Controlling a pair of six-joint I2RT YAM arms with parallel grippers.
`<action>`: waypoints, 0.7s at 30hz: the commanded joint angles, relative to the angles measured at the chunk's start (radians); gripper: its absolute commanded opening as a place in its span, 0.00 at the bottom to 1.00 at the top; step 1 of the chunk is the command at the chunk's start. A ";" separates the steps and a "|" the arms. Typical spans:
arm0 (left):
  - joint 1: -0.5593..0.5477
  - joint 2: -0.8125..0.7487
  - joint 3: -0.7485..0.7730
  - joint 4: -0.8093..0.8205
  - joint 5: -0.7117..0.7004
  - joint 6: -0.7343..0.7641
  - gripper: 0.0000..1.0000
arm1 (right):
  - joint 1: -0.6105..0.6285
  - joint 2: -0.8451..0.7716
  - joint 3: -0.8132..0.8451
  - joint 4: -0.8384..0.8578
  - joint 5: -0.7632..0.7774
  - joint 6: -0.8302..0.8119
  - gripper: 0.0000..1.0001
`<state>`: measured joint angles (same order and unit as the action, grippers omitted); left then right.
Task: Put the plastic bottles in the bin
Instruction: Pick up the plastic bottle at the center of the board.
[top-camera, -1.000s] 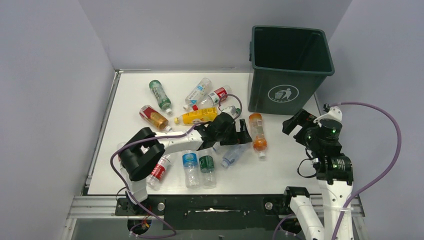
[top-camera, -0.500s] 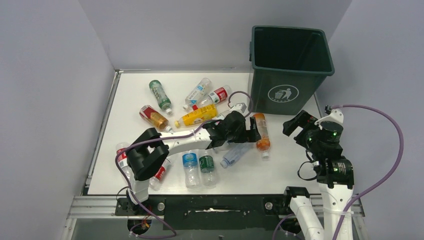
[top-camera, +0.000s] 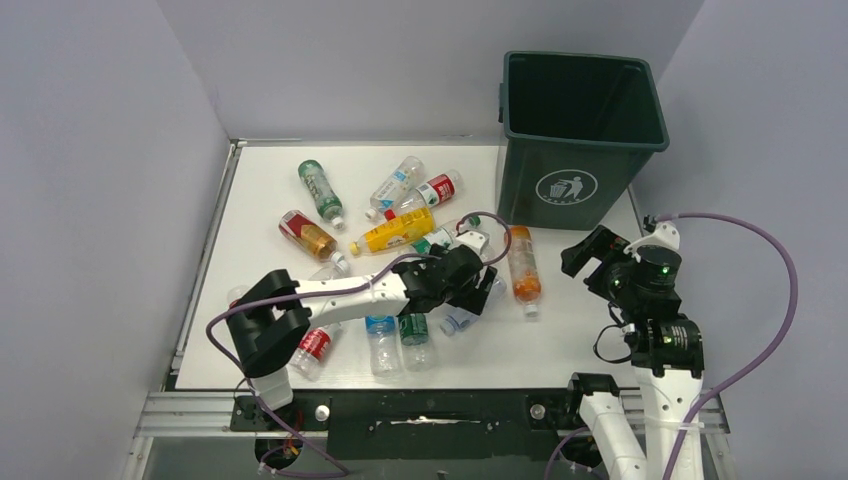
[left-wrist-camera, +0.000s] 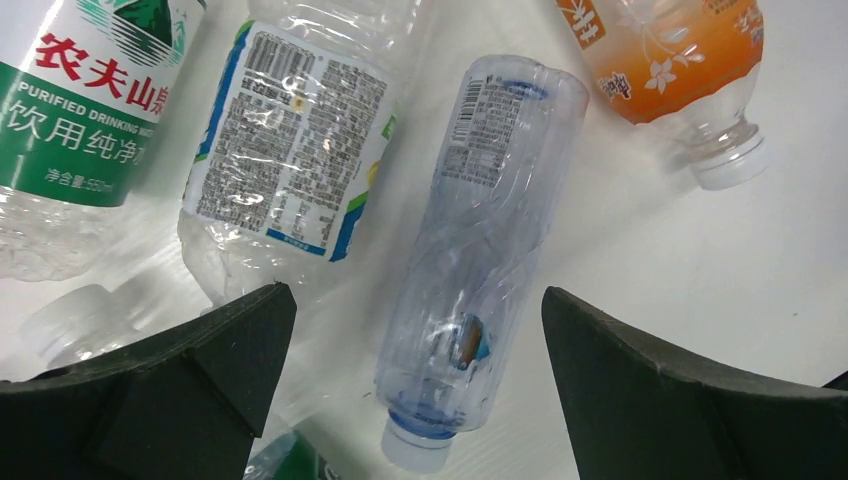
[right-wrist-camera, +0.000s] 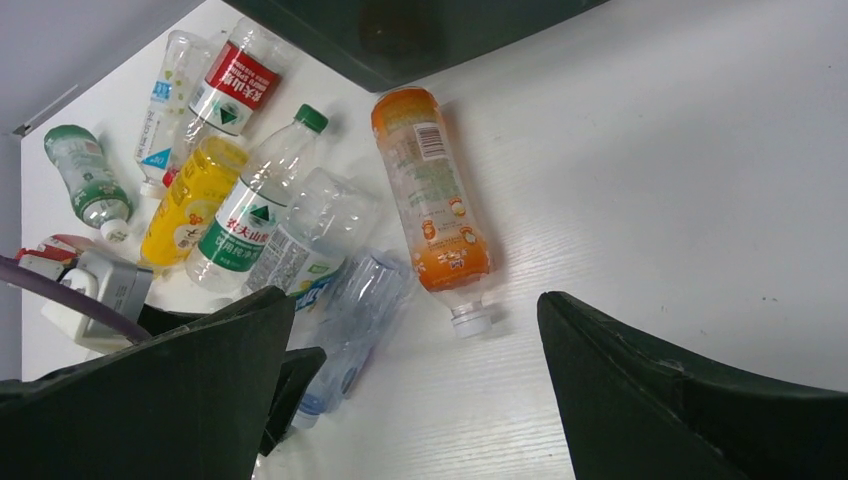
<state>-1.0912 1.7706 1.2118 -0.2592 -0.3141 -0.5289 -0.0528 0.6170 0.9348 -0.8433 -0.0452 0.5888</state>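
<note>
Several plastic bottles lie on the white table (top-camera: 270, 200). My left gripper (top-camera: 476, 290) is open and low over a clear, blue-necked bottle (left-wrist-camera: 480, 240) that lies between its fingers (left-wrist-camera: 415, 295), untouched. An orange bottle (top-camera: 521, 265) lies just right of it and shows in both wrist views (left-wrist-camera: 670, 50) (right-wrist-camera: 432, 200). A yellow bottle (top-camera: 398, 232) and several labelled bottles lie behind and to the left. The dark green bin (top-camera: 580, 140) stands at the back right. My right gripper (top-camera: 590, 255) is open and empty, in front of the bin and above the table (right-wrist-camera: 415, 297).
More bottles lie by the left arm: a blue-label one (top-camera: 380, 335), a green-label one (top-camera: 413, 335) and a red-label one (top-camera: 314, 345). Grey walls close in the left, back and right sides. The left arm's purple cable (top-camera: 490, 222) loops above the bottles.
My left gripper swung right towards the orange bottle, then drew back over the clear bottle. The orange bottle shifted slightly. The right arm barely moved.
</note>
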 joint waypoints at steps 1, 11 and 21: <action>0.005 -0.057 -0.026 0.031 0.007 0.126 0.98 | -0.006 0.002 -0.020 0.057 -0.036 0.012 0.98; -0.036 -0.065 -0.056 0.085 0.067 0.195 0.98 | -0.006 -0.003 -0.025 0.053 -0.038 0.017 0.98; -0.073 -0.007 -0.046 0.085 0.050 0.202 0.96 | -0.006 -0.010 -0.043 0.053 -0.042 0.023 0.98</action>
<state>-1.1530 1.7496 1.1507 -0.2230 -0.2543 -0.3496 -0.0528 0.6186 0.8959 -0.8383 -0.0715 0.6090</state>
